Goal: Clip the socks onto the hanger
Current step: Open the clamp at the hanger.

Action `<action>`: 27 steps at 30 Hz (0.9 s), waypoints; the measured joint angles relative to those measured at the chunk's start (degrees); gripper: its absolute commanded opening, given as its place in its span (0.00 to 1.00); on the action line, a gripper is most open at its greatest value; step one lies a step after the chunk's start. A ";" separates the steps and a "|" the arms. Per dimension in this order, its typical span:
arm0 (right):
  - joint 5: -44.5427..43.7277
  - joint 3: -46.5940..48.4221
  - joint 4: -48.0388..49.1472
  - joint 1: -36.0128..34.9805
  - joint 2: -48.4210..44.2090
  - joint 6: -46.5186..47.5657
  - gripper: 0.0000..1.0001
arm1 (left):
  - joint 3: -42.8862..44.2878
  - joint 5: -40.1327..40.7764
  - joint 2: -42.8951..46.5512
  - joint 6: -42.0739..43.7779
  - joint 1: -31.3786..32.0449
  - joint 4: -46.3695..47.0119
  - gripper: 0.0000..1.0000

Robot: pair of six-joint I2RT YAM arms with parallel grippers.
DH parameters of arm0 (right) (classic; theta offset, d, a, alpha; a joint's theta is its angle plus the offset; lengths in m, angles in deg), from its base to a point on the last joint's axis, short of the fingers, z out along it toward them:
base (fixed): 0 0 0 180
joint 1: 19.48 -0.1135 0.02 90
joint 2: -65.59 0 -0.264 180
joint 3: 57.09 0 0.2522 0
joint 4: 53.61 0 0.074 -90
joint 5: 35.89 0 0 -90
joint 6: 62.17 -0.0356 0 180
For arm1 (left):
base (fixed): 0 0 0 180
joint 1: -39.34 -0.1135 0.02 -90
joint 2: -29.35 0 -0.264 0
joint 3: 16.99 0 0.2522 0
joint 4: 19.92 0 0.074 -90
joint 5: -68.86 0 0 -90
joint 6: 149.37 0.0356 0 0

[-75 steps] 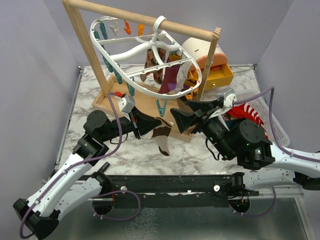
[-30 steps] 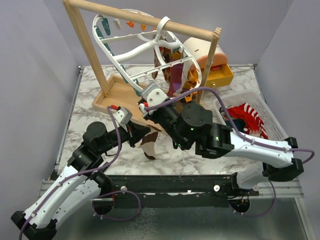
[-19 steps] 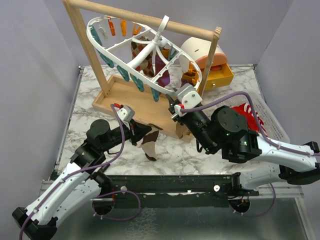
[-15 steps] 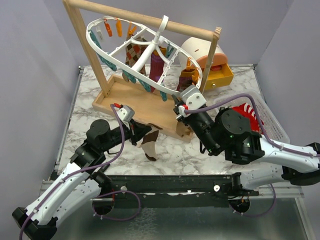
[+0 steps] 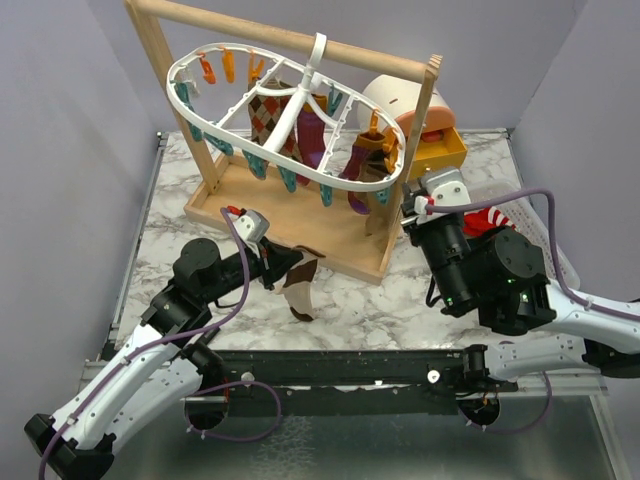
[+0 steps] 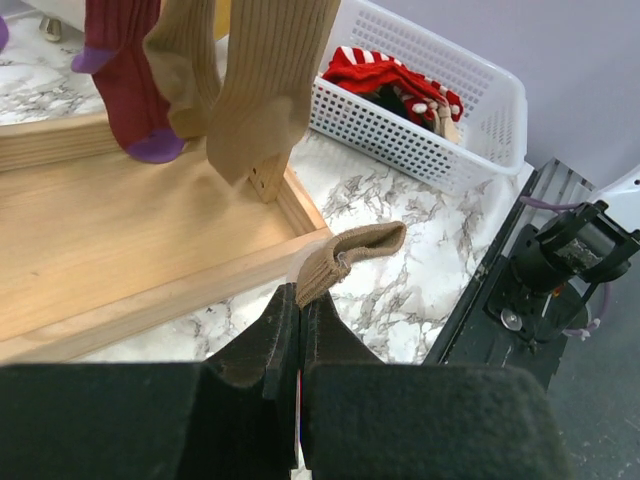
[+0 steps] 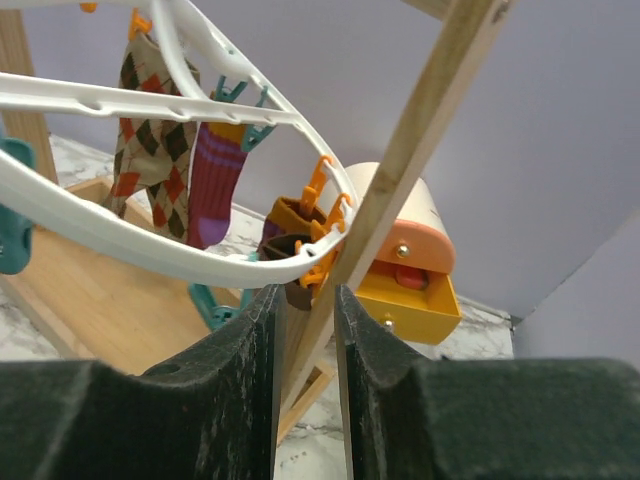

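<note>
Socks clipped on the hanger (image 5: 297,100): an argyle sock (image 5: 265,110), a maroon sock (image 5: 312,135) and a brown sock (image 7: 285,215) hung from its clips. The white oval ring hung by its hook from the top bar of the wooden rack (image 5: 250,30). Left pincer (image 5: 283,270) was clamped on a tan sock (image 6: 350,255), held low over the marble bench (image 5: 180,250) near the rack's tray. Right pincer (image 5: 412,205) stood just beside the hanger's right end and the rack's post, its fingers slightly apart with nothing seen between them. A red-and-white striped sock (image 6: 385,75) lay in the white basket (image 6: 420,140).
</note>
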 measured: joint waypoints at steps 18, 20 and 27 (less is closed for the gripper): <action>15.15 11.82 -29.14 0.02 -4.07 -30.14 0.66 | 0.00 0.07 0.13 0.04 0.00 0.26 0.00; 17.22 13.22 -34.16 0.04 -4.20 -34.88 0.69 | 0.00 0.17 0.31 0.13 0.00 -0.15 0.00; 13.11 10.19 -42.10 0.07 1.49 -45.13 0.75 | -0.31 0.63 0.37 -0.02 0.00 -0.20 0.00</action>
